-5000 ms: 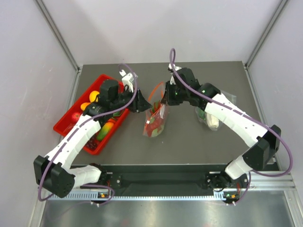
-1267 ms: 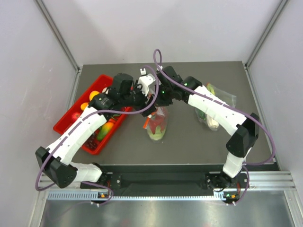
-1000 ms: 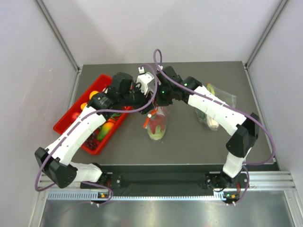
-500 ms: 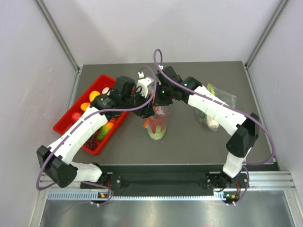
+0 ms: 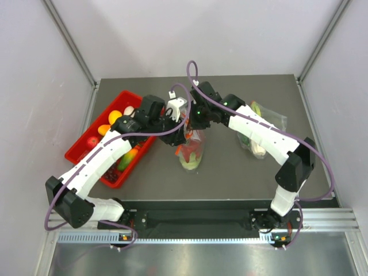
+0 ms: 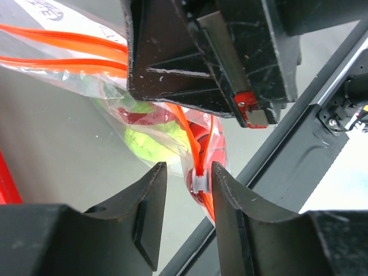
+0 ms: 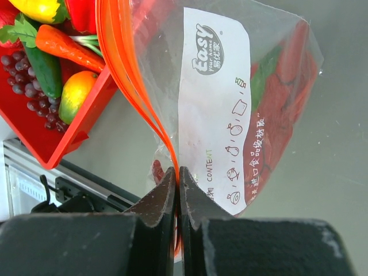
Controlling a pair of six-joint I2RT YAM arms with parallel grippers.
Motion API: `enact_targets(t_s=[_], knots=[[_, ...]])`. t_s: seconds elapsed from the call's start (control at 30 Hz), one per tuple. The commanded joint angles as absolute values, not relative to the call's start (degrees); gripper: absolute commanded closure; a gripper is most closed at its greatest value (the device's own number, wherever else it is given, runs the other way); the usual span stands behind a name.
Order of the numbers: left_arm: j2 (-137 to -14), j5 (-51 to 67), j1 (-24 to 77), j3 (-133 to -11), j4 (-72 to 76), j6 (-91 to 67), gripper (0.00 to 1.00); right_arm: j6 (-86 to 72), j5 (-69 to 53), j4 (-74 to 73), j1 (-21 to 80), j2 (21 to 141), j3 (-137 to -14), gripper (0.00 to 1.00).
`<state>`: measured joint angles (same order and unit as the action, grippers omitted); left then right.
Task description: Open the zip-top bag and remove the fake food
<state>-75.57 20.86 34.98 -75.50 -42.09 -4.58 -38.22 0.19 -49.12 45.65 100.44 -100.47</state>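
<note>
while the right gripper (image 7: 177, 176) pinches the zip-top bag (image 7: 214, 103), the left gripper (image 6: 185, 172) sits half open around the slider (image 6: 199, 184), low centre.

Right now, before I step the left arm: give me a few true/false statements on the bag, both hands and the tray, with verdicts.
1. The right hand is pinched shut on the orange zip strip of the zip-top bag. True.
2. The left hand has its fingers pressed tight together. False: they stand apart, with the white zip slider between them.
3. The fake food lies loose on the table. False: it is inside the zip-top bag.
4. The red tray holds toy fruits. True.
</note>
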Motion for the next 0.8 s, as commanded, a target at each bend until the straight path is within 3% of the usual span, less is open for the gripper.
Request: enact_targets(t_s=[0.0,0.03,0.07,0.2,0.77], knots=[[-75.2,23.0,35.2,-75.6,-41.7,-4.6,0.61,-38.6,1.8,-48.0,46.4,97.7,-100.5,1.00],[-75.4,23.2,35.1,-75.5,-41.7,-4.7,0.66,-38.5,1.9,-47.9,46.3,97.7,-100.5,1.00],[-75.4,23.6,35.1,-75.5,-41.6,-4.6,0.79,-38.5,2.0,-48.0,46.3,97.7,-100.4,1.00],[-74.7,24.2,35.2,-75.2,-40.9,-4.6,0.99,-38.1,3.2,-47.8,46.3,97.6,-100.3,1.00],[-71.5,22.9,35.1,-75.7,-43.2,-5.4,1.00,-33.0,12.7,-48.5,40.4,97.2,-101.5,1.00]])
